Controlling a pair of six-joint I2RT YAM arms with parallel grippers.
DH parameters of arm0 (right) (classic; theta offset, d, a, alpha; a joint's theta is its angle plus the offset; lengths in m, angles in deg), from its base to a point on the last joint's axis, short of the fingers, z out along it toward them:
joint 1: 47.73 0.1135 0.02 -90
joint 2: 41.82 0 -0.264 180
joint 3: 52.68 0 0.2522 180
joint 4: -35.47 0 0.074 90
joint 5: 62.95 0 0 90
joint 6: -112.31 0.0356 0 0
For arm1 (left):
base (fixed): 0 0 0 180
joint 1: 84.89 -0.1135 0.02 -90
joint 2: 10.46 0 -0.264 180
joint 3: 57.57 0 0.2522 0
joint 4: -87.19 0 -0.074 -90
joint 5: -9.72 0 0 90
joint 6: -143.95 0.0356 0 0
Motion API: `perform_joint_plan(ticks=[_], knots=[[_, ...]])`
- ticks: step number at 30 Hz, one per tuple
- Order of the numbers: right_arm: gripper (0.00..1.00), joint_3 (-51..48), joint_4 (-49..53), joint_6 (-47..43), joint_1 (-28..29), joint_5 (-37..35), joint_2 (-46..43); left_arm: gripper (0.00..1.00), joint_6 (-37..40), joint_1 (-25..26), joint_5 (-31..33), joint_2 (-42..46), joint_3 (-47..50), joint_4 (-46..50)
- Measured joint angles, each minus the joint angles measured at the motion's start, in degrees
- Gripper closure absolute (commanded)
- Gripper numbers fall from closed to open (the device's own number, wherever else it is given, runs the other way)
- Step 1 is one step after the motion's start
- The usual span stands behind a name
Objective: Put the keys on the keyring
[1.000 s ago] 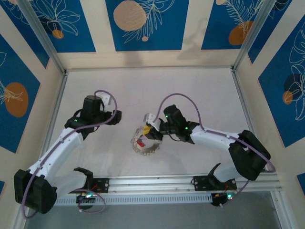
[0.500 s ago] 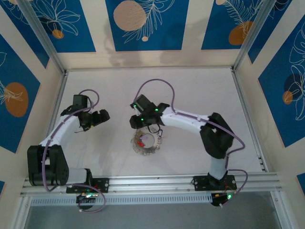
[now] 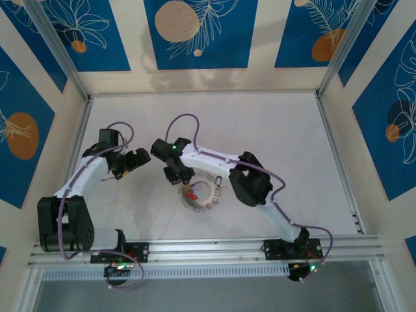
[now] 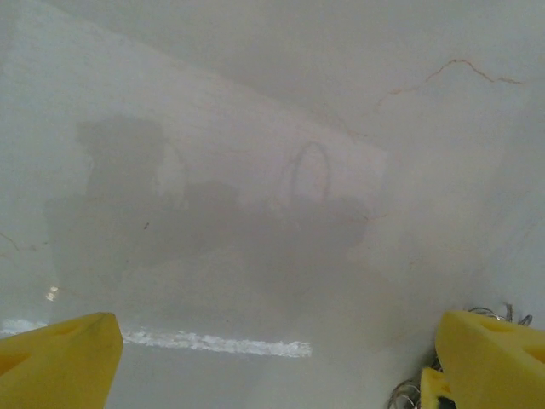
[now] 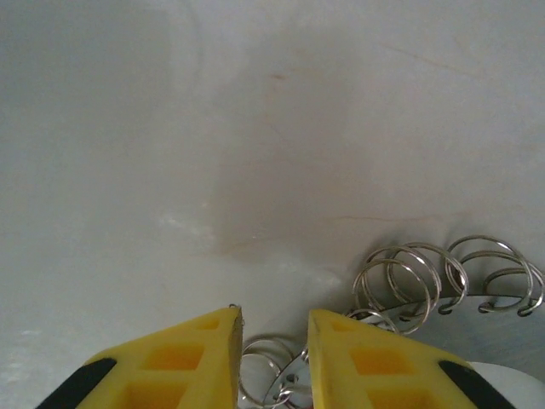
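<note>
Right wrist view: keyring point(image 5: 502, 331) at lower right, a flat grey band fringed with thin silvery wire loops point(image 5: 409, 277). Right gripper point(image 5: 274, 328) jaws are narrow with a loop in the gap; cannot tell if it is pinched. Top view: the ring lies just below frame centre on the matte white table point(image 3: 273, 130), red tag point(image 3: 191, 194) inside. Left gripper point(image 4: 274, 349) is spread wide with nothing between the fingers.

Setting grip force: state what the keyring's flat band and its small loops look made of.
The keyring has a flat band that looks like metal, matte grey with a dull sheen. Its small loops look like thin polished steel wire: bright highlights run along each coil. Alloy unclear.
</note>
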Motion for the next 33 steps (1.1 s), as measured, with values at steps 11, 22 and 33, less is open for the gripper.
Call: perform_joint_plan(ticks=[11, 22, 33], knots=[[0.72, 7.2, 9.4, 1.7, 1.8, -6.1, 4.9, 0.05, -0.9, -0.1, -1.7, 0.1, 0.4, -0.1], [0.73, 8.8, 12.9, 2.6, 3.4, -8.6, 5.6, 0.05, -1.1, -0.1, -2.3, 0.1, 0.7, -0.2], [0.81, 8.8, 12.9, 2.7, 3.3, -8.9, 6.6, 0.05, -1.1, -0.1, -2.3, 0.1, 0.8, -0.2]])
